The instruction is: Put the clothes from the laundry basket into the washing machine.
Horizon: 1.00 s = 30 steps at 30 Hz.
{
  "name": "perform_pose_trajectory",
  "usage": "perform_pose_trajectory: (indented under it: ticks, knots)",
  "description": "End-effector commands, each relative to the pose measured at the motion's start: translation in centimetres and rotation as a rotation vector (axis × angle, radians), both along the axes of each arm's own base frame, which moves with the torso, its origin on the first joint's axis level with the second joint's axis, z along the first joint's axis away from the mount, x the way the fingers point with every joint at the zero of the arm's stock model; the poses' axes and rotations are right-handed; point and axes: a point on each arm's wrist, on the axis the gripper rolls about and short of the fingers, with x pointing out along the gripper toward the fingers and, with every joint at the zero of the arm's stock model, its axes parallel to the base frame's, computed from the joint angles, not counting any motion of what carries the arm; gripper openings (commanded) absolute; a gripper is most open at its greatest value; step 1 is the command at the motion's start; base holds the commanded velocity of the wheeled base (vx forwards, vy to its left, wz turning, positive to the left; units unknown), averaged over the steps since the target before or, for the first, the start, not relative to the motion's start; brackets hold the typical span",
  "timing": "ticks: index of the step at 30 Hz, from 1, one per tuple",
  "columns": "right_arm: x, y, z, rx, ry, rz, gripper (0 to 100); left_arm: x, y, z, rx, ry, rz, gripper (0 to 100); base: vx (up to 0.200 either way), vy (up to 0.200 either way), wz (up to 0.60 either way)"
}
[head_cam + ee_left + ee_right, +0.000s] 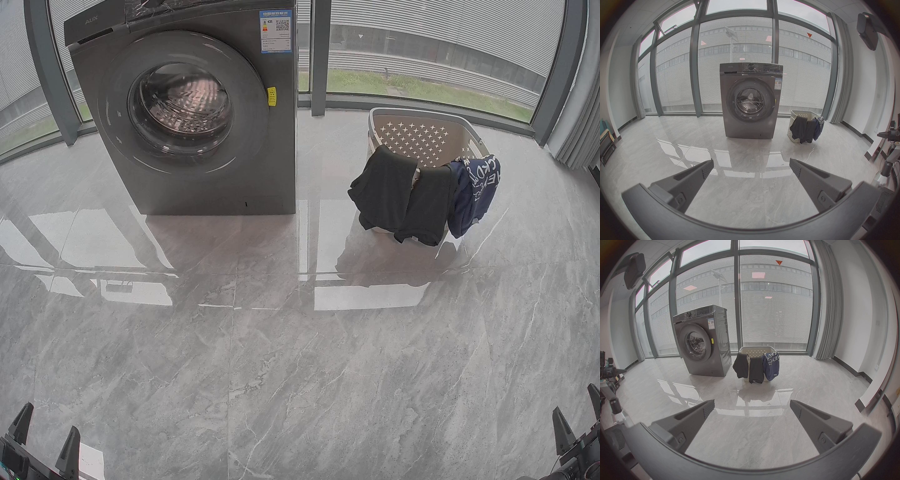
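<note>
Over the rim of the laundry basket (425, 134) hang three clothes (384, 187) — left hand (751, 160) and right hand (752, 401) gape empty

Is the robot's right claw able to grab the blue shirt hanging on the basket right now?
Probably not yet. The right claw is open and nothing blocks it, but the blue shirt hangs on the laundry basket far off across the floor. The robot likely must roll closer.
</note>
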Motion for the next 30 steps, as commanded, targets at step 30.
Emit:
perform_pose_trajectory:
  ticks: [30]
  knots:
    - [0.02,0.0,-0.48,-0.002,0.003,-0.002,100,0.07,0.0,-0.5,-0.008,0.01,0.001,100,0.1,0.0,-0.06]
